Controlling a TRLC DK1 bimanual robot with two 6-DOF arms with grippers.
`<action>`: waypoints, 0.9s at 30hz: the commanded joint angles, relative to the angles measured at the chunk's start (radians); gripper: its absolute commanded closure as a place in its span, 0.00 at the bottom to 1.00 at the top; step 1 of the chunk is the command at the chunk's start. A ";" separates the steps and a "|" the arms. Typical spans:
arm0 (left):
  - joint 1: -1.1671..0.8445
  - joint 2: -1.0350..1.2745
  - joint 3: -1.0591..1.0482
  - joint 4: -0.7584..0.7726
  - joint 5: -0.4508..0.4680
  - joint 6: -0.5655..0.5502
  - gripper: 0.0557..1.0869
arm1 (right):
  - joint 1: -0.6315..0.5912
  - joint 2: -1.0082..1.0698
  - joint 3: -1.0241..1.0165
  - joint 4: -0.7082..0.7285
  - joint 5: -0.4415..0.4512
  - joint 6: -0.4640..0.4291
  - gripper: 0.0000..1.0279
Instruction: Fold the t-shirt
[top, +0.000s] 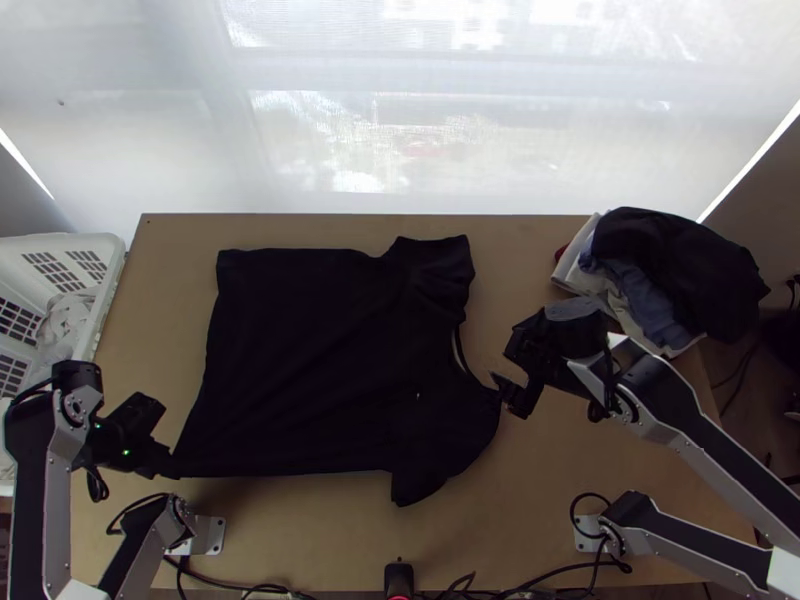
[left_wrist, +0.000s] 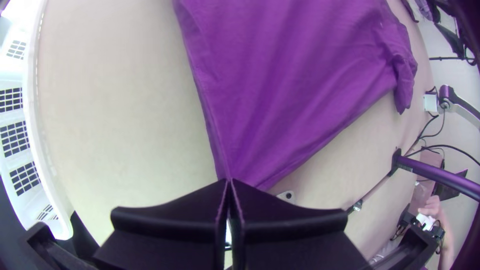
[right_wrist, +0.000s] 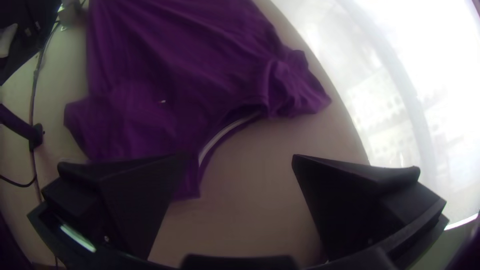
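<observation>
Here at the left, we have the left end effector (top: 168, 466) low over the bench (top: 590, 455), pinching the near corner of the hem; its own wrist view shows the two tips of the left end effector (left_wrist: 229, 181) meeting on the cloth. Over on the right, we see the right end effector (top: 503, 368) spread wide, right at the collar, one finger over the near shoulder and the other out past the neckline; whether it touches cloth, we cannot tell.

Our left arm (top: 57, 480) runs up the left side of the top view, its wrist turned in toward the hem. Our right arm (top: 700, 430) slants in from the lower right, wrist bent, fingers aimed down and in at the collar.

And the dark t-shirt (top: 310, 360)! It lies spread mid-bench, long axis running left to right: hem to the left, neckline to the right, one sleeve on the far side, the other on the near side. The hem edge slants, its near corner drawn out to the left, and creases fan from that pinch.

Farther out, we spot a white basket (top: 112, 262) beside the bench's left edge and a pile of clothes (top: 680, 265) at the far right corner.
</observation>
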 joint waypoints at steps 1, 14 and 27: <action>0.086 -0.004 0.025 0.028 0.007 0.047 0.96 | 0.098 -0.006 -0.082 -0.064 -0.004 -0.004 0.04; -0.069 0.026 0.031 0.067 0.024 -0.123 0.97 | 0.285 0.024 -0.173 -0.136 -0.052 -0.018 0.04; -0.103 0.066 0.031 0.100 0.024 -0.169 0.97 | 0.341 0.170 -0.178 -0.075 -0.058 -0.004 0.06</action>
